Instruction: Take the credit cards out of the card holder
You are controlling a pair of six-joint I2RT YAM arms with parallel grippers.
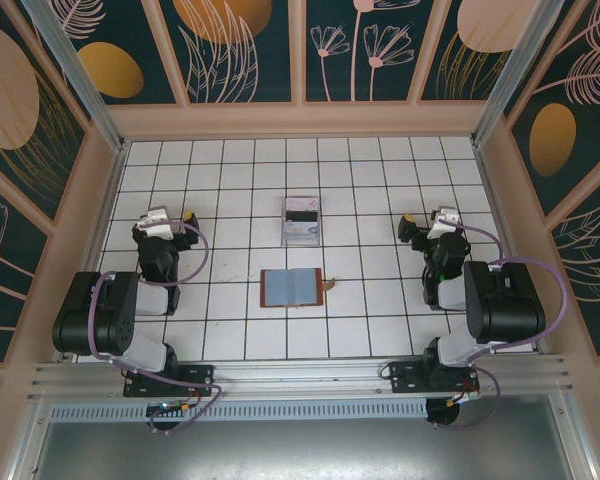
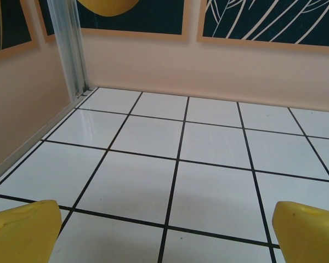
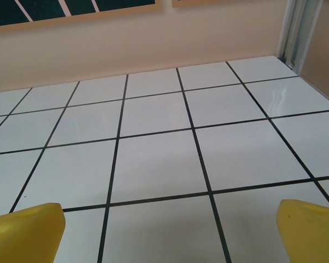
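Lying open, card holder [image 1: 293, 288], seemingly grey-blue inside

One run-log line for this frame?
left tool: open, over bare tiles | right tool: open, over bare tiles | card holder: lying open mid-table, untouched | step: grasp not begun

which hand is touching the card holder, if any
Apart. The top view shows the card holder lying open mid-table, with bare tiles between it and the left hand and right hand.
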